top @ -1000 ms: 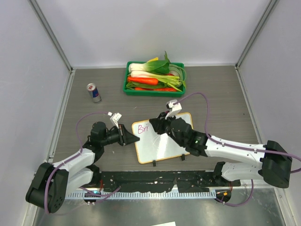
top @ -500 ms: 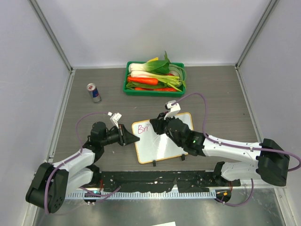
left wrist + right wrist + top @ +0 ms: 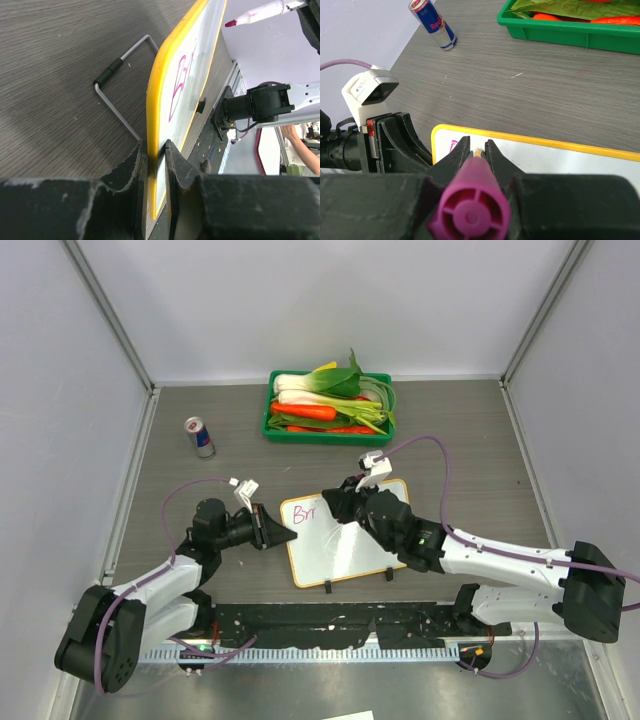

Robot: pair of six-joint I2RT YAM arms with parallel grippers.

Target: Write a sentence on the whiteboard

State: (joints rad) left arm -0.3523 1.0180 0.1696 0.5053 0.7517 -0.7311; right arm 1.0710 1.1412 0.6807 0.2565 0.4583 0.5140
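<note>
The whiteboard (image 3: pixel 350 545) stands tilted on the table in front of the arms; it is white with a yellow rim and two black clips on its near edge. Purple letters reading about "Bri" (image 3: pixel 303 511) sit at its top left corner. My left gripper (image 3: pixel 285 535) is shut on the board's left edge, as the left wrist view shows (image 3: pixel 156 150). My right gripper (image 3: pixel 335 508) is shut on a magenta marker (image 3: pixel 472 200) and holds it over the board's upper left part, just right of the letters. The marker's tip (image 3: pixel 255 12) shows in the left wrist view, slightly off the board.
A green tray (image 3: pixel 330 430) of vegetables stands at the back middle. A drink can (image 3: pixel 199 436) stands at the back left. A wire stand (image 3: pixel 120 100) juts out under the board's back. The enclosure walls close in the left, back and right sides.
My right gripper has shifted slightly right along the board's top line with the marker. The left gripper and the board have not moved.
</note>
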